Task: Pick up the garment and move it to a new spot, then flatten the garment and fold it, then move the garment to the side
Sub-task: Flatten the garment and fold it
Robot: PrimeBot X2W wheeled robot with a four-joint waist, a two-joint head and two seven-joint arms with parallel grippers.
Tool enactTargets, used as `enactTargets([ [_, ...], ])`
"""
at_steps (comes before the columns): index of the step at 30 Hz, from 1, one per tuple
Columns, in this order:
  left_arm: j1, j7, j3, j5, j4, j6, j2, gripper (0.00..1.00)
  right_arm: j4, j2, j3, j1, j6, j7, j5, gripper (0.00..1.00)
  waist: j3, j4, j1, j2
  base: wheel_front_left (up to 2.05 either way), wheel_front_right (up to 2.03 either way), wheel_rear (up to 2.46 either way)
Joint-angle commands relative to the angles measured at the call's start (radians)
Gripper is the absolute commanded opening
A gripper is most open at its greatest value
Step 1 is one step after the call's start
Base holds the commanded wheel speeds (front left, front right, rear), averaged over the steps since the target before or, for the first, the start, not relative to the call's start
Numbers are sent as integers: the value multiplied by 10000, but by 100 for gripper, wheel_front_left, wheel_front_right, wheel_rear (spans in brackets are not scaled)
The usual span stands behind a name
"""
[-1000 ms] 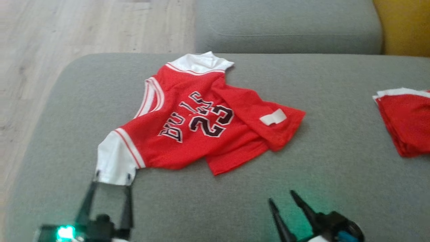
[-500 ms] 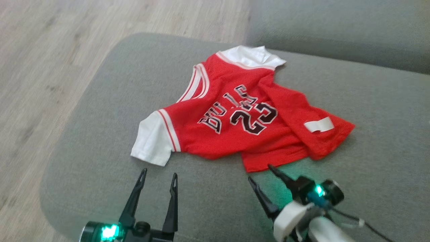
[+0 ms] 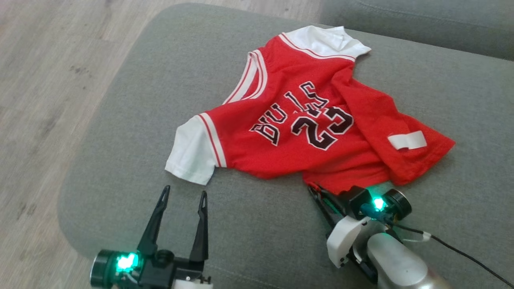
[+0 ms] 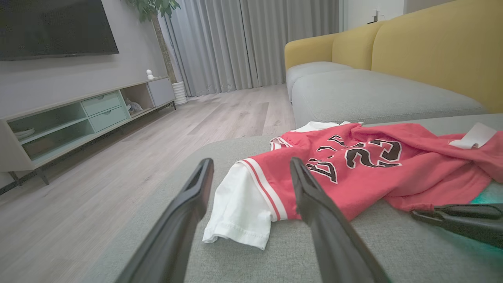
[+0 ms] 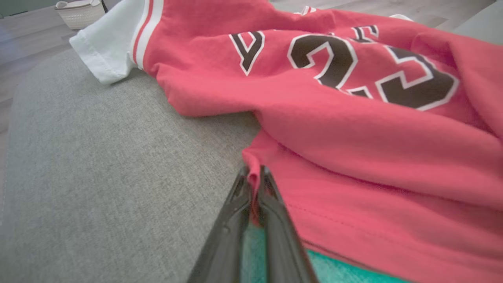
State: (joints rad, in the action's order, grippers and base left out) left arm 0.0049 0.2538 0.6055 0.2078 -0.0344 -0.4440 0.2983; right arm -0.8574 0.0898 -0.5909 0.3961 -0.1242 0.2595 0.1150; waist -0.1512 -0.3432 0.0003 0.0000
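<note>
Spreading over the near end of the grey sofa cushion (image 3: 120,120), the red jersey (image 3: 277,156) lies face up but rumpled, its far lower side folded back across the chest, so the step in hand looks like pulling its hem out to flatten it. Its white sleeve (image 3: 192,154) points toward the left gripper (image 3: 184,192), whose jaws stand spread wide just short of the cuff, touching nothing. The right gripper (image 3: 317,190) has its jaws pressed together on the near corner of the red hem, with a small ridge of cloth pinched between the tips in the right wrist view. To do this well, the left should probably close on the sleeve or shoulder before any pull, so the cloth is held at two points rather than bunching from one. The right's bite is thin and at the very edge, so it may slip unless the pull is slow and straight. Black letters edged in white read "BULLS" (image 3: 289,114), a crease breaking the middle letters, above the number "23" (image 3: 323,128). A small white label (image 3: 406,140) on the folded-back part shows no readable print.
</note>
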Motion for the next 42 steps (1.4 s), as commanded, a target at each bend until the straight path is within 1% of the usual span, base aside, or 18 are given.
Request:
enactTargets([
  [1, -333, 79, -556, -130, -183, 96, -18, 100, 193, -153, -239, 24, -65, 23, 72, 0, 36, 175, -3, 0, 0, 0, 0],
  [4, -250, 79, -815, -250, -138, 256, -81, 100, 442, -95, -264, -56, -65, 23, 31, 0, 152, 423, -3, 0, 0, 0, 0],
  [8, -113, 79, -1136, -399, -133, 434, -143, 100, 1167, 255, -139, -347, -65, 23, -163, 0, 334, 792, -3, 0, 0, 0, 0],
  [9, -113, 79, -1136, -399, -133, 434, -143, 100, 1167, 255, -139, -347, -65, 23, -163, 0, 334, 792, -3, 0, 0, 0, 0],
  [12, 93, 79, -1400, -439, -134, 532, -163, 100, 1977, 807, 91, -806, -65, 23, -405, 0, 415, 1192, -3, 0, 0, 0, 0],
  [16, 404, 79, -1918, -28, 123, 938, -137, 100, 2757, 1714, 520, -1543, -65, 23, -708, 0, 427, 1730, -3, 0, 0, 0, 0],
  [20, 476, 80, -2648, 408, 847, 1258, 156, 100, 3070, 2428, 939, -1893, -65, 23, -1002, 0, 227, 2181, -3, 0, 0, 0, 0],
  [23, 368, 80, -3068, 695, 1456, 1496, 467, 100, 2934, 2739, 1833, -1916, -65, 23, -1315, 0, 30, 2479, -3, 0, 0, 0, 0],
  [26, 256, -86, -3221, 1004, 1963, 1808, 689, 100, 2922, 2792, 2896, -1944, -65, 23, -1775, 0, -109, 2684, -3, 0, 0, 0, 0],
  [28, 221, -364, -3059, 1070, 2196, 1909, 616, 100, 3021, 2717, 3379, -2034, -65, 23, -2008, 0, -191, 2780, -3, 0, 0, 0, 0],
  [31, -2, -944, -2920, 1389, 2690, 2250, 543, 100, 3203, 2559, 3868, -2194, -65, 23, -2227, 0, -296, 2845, -3, 0, 0, 0, 0],
  [35, -532, -1573, -2787, 1829, 3762, 2722, 351, 100, 3430, 2285, 4055, -2292, -65, 23, -2405, 0, -479, 2977, -3, 0, 0, 0, 0],
  [38, -1044, -1533, -2746, 1899, 4560, 2876, 214, 100, 3577, 2140, 4026, -2276, -65, 23, -2467, 0, -633, 3079, -3, 0, 0, 0, 0],
  [42, -1598, -1211, -2706, 2006, 5358, 3126, -3, 100, 3668, 2063, 3943, -2218, -65, 23, -2478, 0, -758, 3181, -3, 0, 0, 0, 0],
])
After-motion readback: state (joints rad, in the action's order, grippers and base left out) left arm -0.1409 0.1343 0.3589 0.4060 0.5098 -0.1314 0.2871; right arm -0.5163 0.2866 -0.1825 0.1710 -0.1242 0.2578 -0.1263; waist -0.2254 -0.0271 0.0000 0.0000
